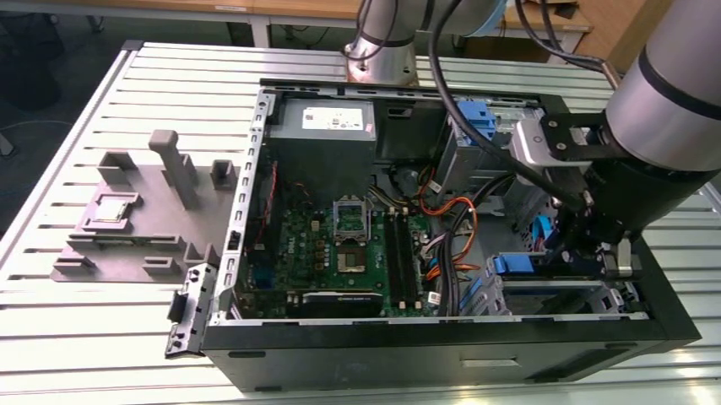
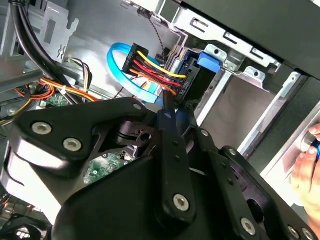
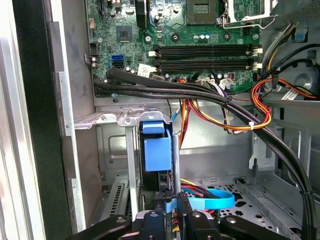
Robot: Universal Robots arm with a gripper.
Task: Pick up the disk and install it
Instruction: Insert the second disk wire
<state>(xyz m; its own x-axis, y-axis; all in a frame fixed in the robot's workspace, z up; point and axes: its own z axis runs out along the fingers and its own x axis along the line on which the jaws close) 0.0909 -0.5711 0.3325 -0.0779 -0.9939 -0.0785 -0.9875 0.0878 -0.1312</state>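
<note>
The gripper [image 1: 595,245] sits low inside the open computer case [image 1: 451,337], lower right of the exterior view; whether its jaws are clenched or released cannot be told. The disk [image 3: 157,152] stands on edge in the drive bay just beside the gripper, cables [image 2: 150,67] plugged into it. A green motherboard [image 1: 349,245] lies centre frame.

Arm [image 1: 664,93]: silver-grey cylindrical link, black wrist housing. Gripper [image 2: 175,125]: matte black linkage plates (silver screw heads).
</note>
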